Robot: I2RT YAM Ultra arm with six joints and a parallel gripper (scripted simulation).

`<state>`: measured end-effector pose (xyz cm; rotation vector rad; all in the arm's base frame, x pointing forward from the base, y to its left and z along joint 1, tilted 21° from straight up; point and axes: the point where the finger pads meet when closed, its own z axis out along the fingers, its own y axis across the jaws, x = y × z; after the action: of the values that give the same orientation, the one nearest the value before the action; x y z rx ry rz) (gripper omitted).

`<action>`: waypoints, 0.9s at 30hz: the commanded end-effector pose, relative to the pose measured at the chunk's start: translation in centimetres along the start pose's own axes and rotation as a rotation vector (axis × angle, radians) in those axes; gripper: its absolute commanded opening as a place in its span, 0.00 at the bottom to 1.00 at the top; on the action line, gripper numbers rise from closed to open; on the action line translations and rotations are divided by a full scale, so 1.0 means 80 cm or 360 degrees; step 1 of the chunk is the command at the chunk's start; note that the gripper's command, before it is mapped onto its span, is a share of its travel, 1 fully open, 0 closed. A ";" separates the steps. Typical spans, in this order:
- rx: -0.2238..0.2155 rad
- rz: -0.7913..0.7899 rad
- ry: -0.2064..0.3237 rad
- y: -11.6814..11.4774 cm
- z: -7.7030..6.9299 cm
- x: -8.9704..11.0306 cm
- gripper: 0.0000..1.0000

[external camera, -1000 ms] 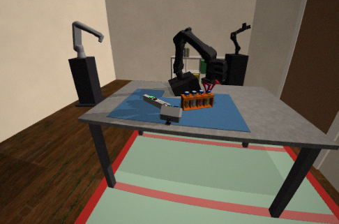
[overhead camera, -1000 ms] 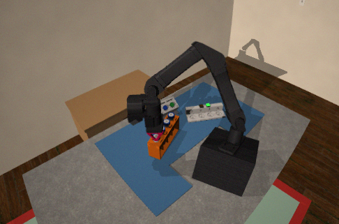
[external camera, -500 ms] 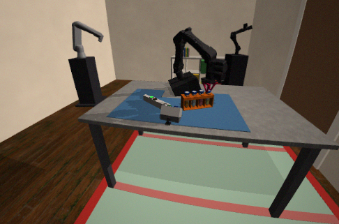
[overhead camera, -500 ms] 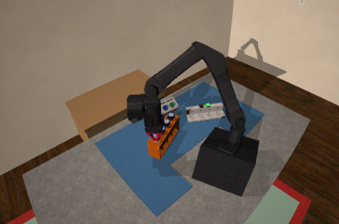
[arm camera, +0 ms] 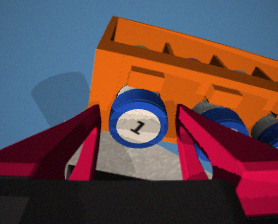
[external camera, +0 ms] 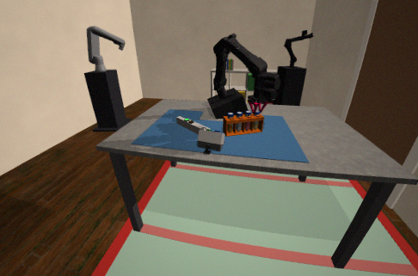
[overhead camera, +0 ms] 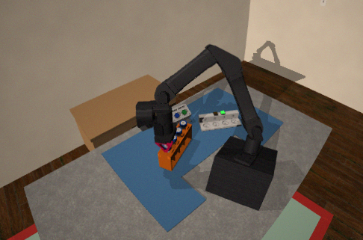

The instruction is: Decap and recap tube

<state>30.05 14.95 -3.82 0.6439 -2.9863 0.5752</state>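
Observation:
The orange decapping station (arm camera: 185,75) stands on the blue mat; it also shows in the top view (overhead camera: 175,148) and the exterior view (external camera: 243,124). My gripper (arm camera: 138,113) hangs over the station's tube 1 end, and shows in the top and exterior views too (overhead camera: 166,146) (external camera: 257,105). Its red fingers stand on either side of the blue cap marked 1 (arm camera: 137,125), with a gap on both sides, so it is open and holds nothing. Cap 1 sits on its tube. The cap of tube 2 (arm camera: 220,122) is partly hidden behind the right finger. Another blue cap (arm camera: 267,129) shows at the right edge.
The white cap tray (overhead camera: 219,121) lies beyond the station, with its green lamp (overhead camera: 222,112) lit. The small desk (overhead camera: 181,113) carries the blue key (overhead camera: 176,115) and the green key (overhead camera: 184,112). The arm's black base (overhead camera: 242,173) stands at the mat's edge.

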 end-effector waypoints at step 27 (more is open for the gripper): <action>-0.0002 -0.0384 -0.0019 -0.030 -0.060 0.005 0.49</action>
<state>29.91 15.89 0.46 0.7476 -2.9520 0.5639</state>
